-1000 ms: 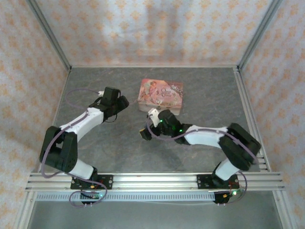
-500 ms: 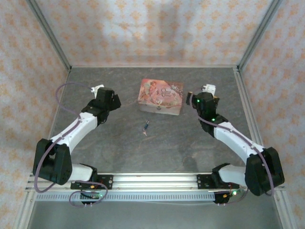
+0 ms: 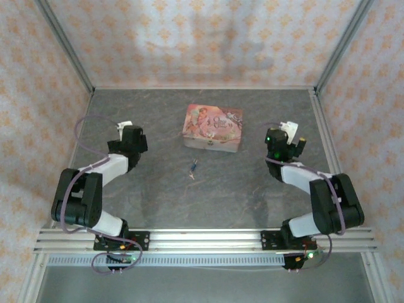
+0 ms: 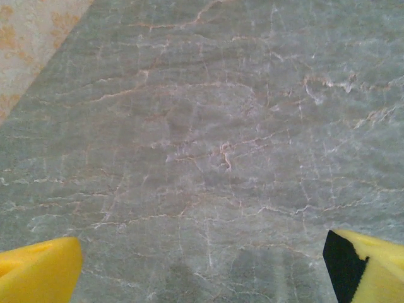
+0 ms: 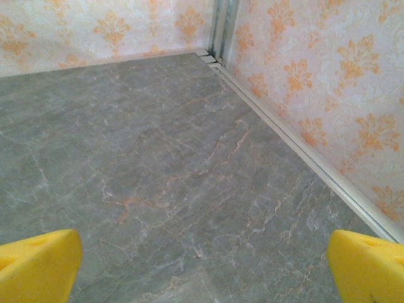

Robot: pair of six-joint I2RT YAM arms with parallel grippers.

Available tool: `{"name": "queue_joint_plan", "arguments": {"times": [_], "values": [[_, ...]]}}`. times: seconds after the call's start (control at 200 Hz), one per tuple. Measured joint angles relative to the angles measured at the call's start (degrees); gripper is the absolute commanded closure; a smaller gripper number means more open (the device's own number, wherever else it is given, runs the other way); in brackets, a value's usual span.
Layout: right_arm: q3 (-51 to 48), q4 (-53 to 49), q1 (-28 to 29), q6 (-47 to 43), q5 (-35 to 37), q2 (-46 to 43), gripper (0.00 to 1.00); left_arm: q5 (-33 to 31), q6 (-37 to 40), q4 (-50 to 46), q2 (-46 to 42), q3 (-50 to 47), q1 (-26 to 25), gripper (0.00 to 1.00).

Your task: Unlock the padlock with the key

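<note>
Top external view: the padlock (image 3: 194,165) and the key (image 3: 190,176) lie together mid-table, touching or nearly so; too small to tell which. They sit between my two grippers, well apart from each. My left gripper (image 3: 128,131) stands wide and holds nothing, yellow fingertips (image 4: 38,268) over the grey table (image 4: 202,126); my right gripper (image 3: 289,134) gapes empty too, near the patterned wall (image 5: 315,76). The pink tin (image 3: 213,127) sits just behind the padlock, its lid writing unreadable; plain table surface lies between the padlock and each gripper.

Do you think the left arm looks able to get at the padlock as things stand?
Probably yes: the padlock lies on open table right of the left arm, nothing stands between them, and its fingers are open.
</note>
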Motion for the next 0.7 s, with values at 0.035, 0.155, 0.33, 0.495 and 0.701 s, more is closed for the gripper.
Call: {"name": "queue_joint_plan", "arguments": {"times": [0.035, 0.155, 0.33, 0.495, 0.701], "values": [[-2.3, 3.6, -0.2, -1.0, -0.4, 0.9, 0.0, 0.0, 0.8, 2.3, 0.2, -1.2, 0.2, 0.0], [-9.7, 14.4, -0.9, -3.8, -3.5, 4.4, 0.0, 1.3, 3.0, 10.5, 0.2, -4.6, 0.7, 0.0], [-13.4, 24.5, -8.7, -3.2, -16.3, 7.2, 0.01, 4.7, 5.6, 26.1, 0.4, -14.6, 0.8, 0.0], [-9.9, 22.9, -9.0, -2.5, -19.1, 7.0, 0.01, 4.7, 6.4, 31.1, 1.0, -15.3, 0.6, 0.0], [-8.1, 20.4, -9.9, -2.4, -24.7, 6.8, 0.01, 4.5, 6.7, 33.3, 1.0, -15.2, 0.0, 0.0]]}}
